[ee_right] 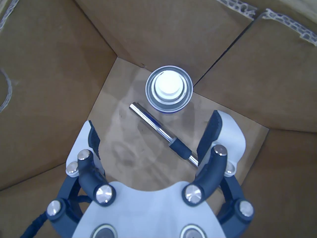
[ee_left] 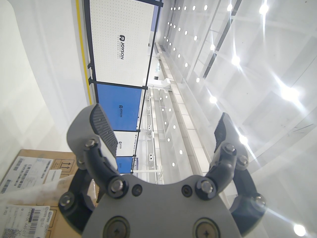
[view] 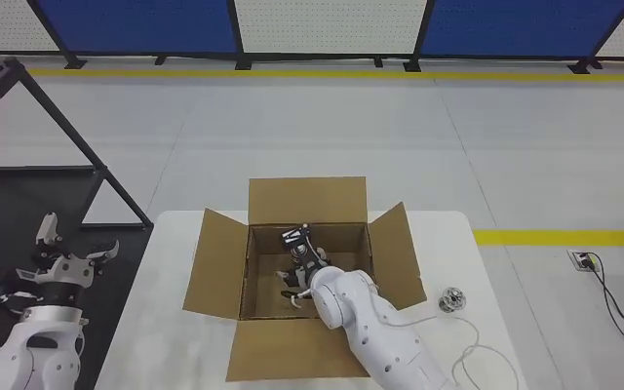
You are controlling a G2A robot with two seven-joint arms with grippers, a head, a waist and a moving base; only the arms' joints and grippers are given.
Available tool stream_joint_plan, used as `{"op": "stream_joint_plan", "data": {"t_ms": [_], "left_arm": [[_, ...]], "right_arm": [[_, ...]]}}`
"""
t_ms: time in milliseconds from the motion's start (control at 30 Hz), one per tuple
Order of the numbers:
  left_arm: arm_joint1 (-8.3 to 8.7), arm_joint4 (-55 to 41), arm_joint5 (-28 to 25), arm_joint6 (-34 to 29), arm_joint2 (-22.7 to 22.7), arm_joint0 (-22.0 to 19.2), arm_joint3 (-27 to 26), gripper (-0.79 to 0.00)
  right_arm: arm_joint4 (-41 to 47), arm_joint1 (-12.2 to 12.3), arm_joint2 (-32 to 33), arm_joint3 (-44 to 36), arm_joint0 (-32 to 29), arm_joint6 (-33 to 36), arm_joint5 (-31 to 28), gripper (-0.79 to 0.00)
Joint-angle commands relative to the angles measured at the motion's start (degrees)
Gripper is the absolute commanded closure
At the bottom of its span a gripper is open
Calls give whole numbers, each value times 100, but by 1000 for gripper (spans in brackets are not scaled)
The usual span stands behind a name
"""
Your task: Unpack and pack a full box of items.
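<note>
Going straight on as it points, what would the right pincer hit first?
Most likely the chrome rod lying on the box floor beside the upright can; depth is hard to judge.

Bare box floor (ee_right: 118, 134) beside can (ee_right: 169, 89), rod (ee_right: 158, 128)

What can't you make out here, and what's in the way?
Top view: the right arm hides part of the brown cardboard box's floor.
Right wrist view: the black-sleeved chrome rod's end passes behind the right hand.
Top view: shiny round object on the white table, too small to identify.
</note>
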Motion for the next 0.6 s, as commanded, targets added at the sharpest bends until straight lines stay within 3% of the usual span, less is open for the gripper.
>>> {"op": "stream_joint_plan", "data": {"t_ms": [0,367,467,567], "left_arm": [[0,4,-6,6,-2,8,-11,-785],[5,-22,-28,-9,-62,63,-14,-785],[7,-18,-19,-7,-71,68,-18,-785],[9,-24,-22,-9,-89,70,-13,-785]], "right_arm": [[83,-47,-27,206,89,-106,5,-785],[512,-303,-74,1221,533,-674,-19,-760],[581,-366,-106,1412,616,-763,-58,-437],[645,-422,-120,1581,689,-846,-94,-308]]}}
